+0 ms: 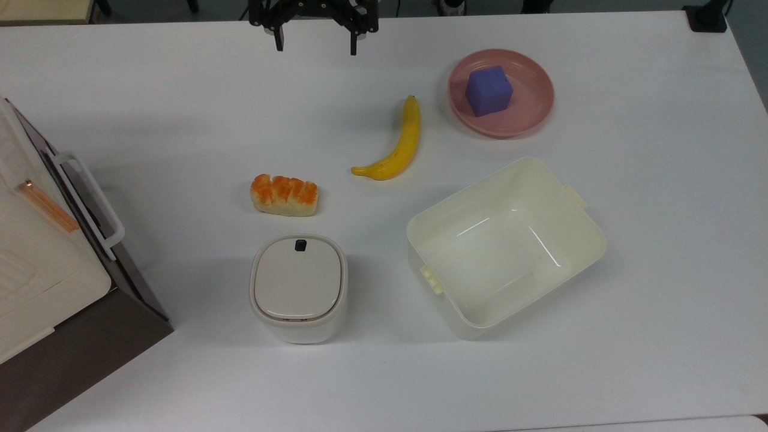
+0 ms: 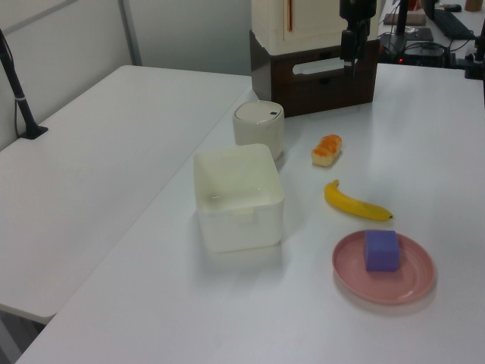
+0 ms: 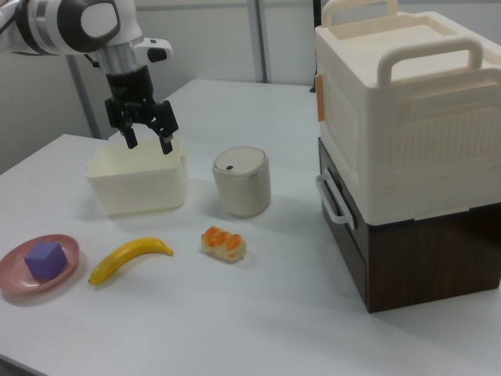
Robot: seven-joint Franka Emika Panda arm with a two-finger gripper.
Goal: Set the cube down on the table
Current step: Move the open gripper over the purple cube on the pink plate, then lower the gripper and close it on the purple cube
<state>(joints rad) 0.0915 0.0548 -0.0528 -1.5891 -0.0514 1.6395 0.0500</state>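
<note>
Blue-purple and matte, the cube (image 1: 489,90) sits on the pink plate (image 1: 531,114), a little off the plate's centre, and we judge the task not yet begun. Our gripper (image 1: 314,43) hangs above the table (image 1: 180,120) with its two fingers spread wide and nothing between them; the right view shows them (image 3: 146,139) well clear of the surface. From the gripper, the cube lies off to the top view's right and slightly lower in the frame, well apart, with the banana (image 1: 394,144) between the two but nearer the plate. In the right view the cube (image 3: 44,258) lies below the gripper and to the right view's left. The cube has no real long axis; its faces are turned a little against the table edges, so we expect to rotate the wrist to meet two flat sides squarely. We have one arm, so reach is not a choice. As for containers: the plate holds the cube alone, the cream tub (image 1: 507,246) stands open with nothing in it, and the small bin (image 1: 298,287) has its lid closed. A bread roll (image 1: 284,194) lies below the gripper in the top view, away from our likely path.
</note>
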